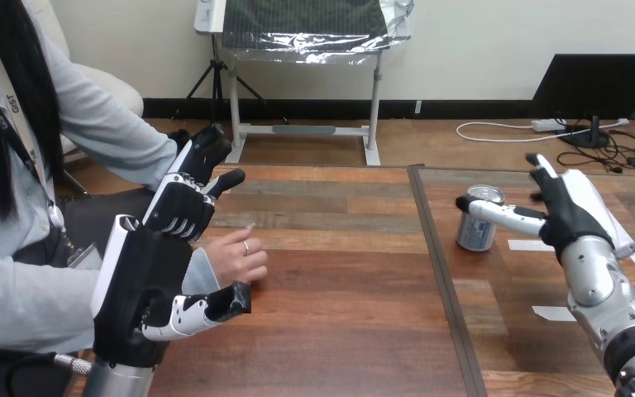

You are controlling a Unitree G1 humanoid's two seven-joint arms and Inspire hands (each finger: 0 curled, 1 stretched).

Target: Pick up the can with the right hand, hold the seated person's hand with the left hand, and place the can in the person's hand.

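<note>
The can (pixel 475 232) stands upright on the tabletop (pixel 339 281) at the view's right, where the robot's right hand (pixel 566 217) reaches in from the side with its fingers (pixel 500 212) spread wide, one laid against the can's upper wall and none closed round it, apparently lining up the grasp. At the view's left, the left hand (pixel 145 277) is in front of the person's hand (pixel 236 255), which rests on the tabletop, seen between its loosely bent fingers above and thumb below. It grips nothing, held still high over the table.
</note>
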